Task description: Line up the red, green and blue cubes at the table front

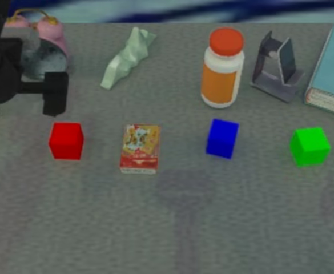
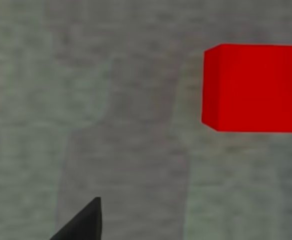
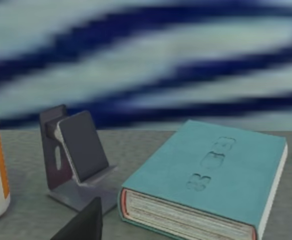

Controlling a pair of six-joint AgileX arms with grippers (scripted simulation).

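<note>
1. The three cubes sit in a loose row across the middle of the grey speckled tabletop (image 1: 172,228), well apart from one another and not yet gathered: the bright red solid cube (image 1: 66,140) toward the left edge, the deep blue solid cube (image 1: 222,137) right of centre, and the bright green solid cube (image 1: 310,146) near the right edge
2. A flat red-and-yellow printed card box (image 1: 140,149) lies between the red and blue cubes, so the row as it stands is broken by a thing that does not belong to it
3. None of the cubes is held or lifted; each rests on the tabletop, and the strip along the front edge has no cube on it, so I judge the lining-up has hardly begun
4. The left gripper (image 1: 55,94) hangs near the left edge, just behind the red cube and apart from it; whether its fingers are spread or pressed together I cannot tell. Its wrist view shows the red cube (image 2: 254,88) close by on bare tabletop, untouched
5. The right arm does not show in the top view; its wrist view looks toward the back right corner at a teal hardcover book (image 3: 210,185) and a grey folding phone stand (image 3: 76,160), and I cannot tell the state of its fingers
6. Left to do, as I judge it: bring all three cubes forward and set them close in one straight line, starting most likely with the red one
</note>
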